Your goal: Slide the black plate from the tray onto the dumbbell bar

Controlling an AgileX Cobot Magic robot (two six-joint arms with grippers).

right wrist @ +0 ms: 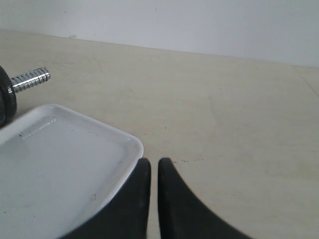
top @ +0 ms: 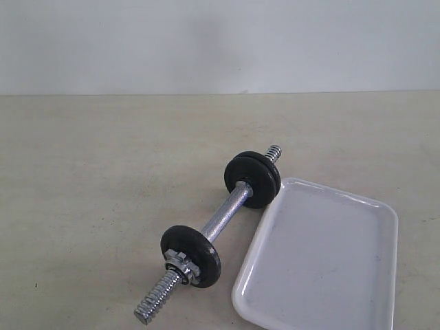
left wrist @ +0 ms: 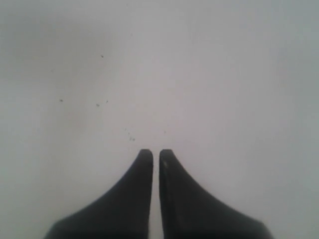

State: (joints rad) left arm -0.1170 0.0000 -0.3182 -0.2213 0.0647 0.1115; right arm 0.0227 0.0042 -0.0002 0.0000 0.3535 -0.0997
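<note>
The dumbbell bar [top: 227, 210] lies slantwise on the beige table, left of the white tray [top: 323, 261]. Two black plates [top: 256, 180] sit together on its far end. A third black plate [top: 196, 253] sits on the near end, with the silver star nut [top: 180, 262] against it. The tray shows only its bare white floor. My right gripper [right wrist: 154, 163] is shut on nothing beside the tray's corner [right wrist: 130, 144]; the bar's threaded end [right wrist: 31, 79] shows beyond. My left gripper [left wrist: 156, 153] is shut over a plain pale surface. Neither gripper shows in the exterior view.
A pale wall [top: 220, 41] closes the far side of the table [top: 96, 172]. The tray's near end runs off the exterior view's lower edge. In the right wrist view, bare table [right wrist: 224, 114] lies beyond my right gripper.
</note>
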